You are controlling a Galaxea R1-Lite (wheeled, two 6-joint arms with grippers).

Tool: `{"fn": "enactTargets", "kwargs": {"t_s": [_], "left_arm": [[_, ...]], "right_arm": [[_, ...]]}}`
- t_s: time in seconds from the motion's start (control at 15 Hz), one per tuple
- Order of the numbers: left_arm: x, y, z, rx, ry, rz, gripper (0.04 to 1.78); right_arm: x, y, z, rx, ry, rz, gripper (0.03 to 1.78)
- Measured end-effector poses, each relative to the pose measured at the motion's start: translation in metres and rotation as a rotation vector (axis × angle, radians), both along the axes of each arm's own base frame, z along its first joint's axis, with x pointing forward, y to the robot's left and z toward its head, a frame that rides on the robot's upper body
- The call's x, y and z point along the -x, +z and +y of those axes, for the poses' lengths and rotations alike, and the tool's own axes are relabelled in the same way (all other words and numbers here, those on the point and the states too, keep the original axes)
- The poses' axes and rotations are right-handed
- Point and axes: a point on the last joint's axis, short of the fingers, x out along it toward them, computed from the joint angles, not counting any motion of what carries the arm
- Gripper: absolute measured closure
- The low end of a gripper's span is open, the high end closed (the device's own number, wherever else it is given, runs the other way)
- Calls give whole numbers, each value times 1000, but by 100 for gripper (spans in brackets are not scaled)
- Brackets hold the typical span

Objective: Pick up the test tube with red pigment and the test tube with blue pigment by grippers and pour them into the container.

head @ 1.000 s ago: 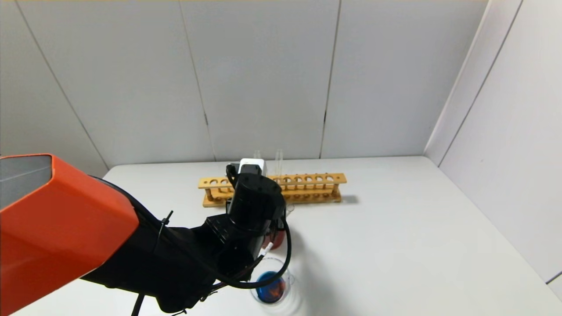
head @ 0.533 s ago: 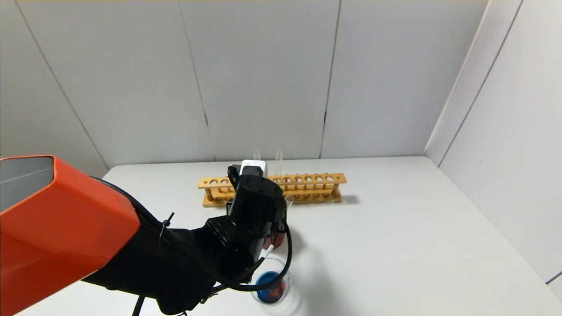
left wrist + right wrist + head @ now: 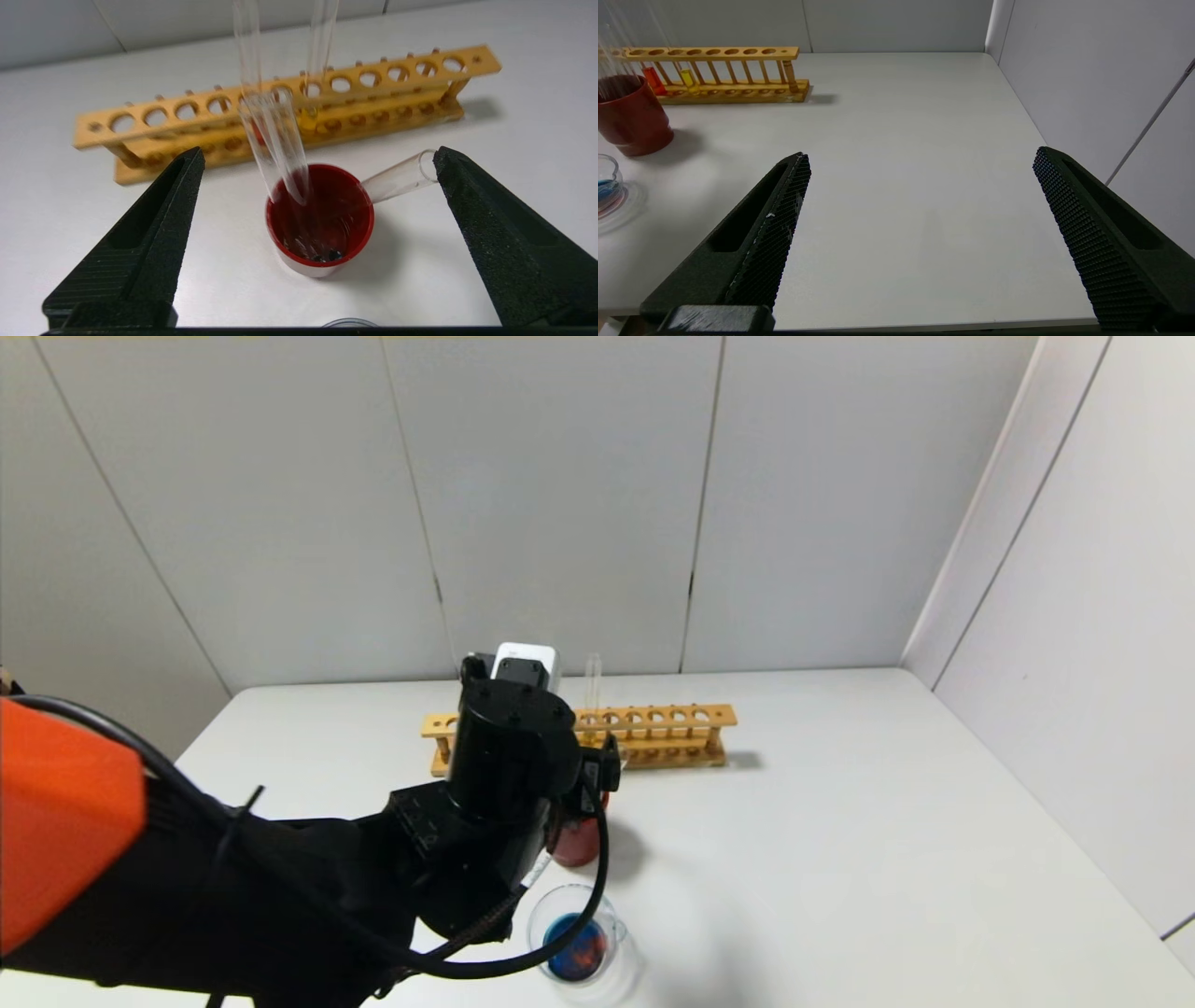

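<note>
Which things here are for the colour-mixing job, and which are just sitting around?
For the job:
container with blue and red liquid
three empty tubes in the red cup
left tool, open above them
right tool, idle

Just sitting:
wooden rack
red-liquid tube
yellow-liquid tube
</note>
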Motion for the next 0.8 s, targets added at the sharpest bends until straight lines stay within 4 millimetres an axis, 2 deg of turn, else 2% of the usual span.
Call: {"fn": "enactTargets", "kwargs": {"t_s": [0.2, 0.33, 0.47, 0.6, 0.8], "left_arm": [[24, 42, 30, -30, 35, -96, 7], [45, 67, 61, -39, 79, -135, 7], [67, 85, 103, -41, 144, -154, 7], [88, 95, 146, -41, 241, -172, 7], [121, 97, 206, -40, 464, -196, 7]], "right_arm": [[0, 0, 0, 0, 0, 0, 7], [0, 0, 0, 0, 0, 0, 7], [0, 0, 0, 0, 0, 0, 7], [0, 0, 0, 0, -1, 0, 7], [0, 0, 0, 0, 0, 0, 7]]}}
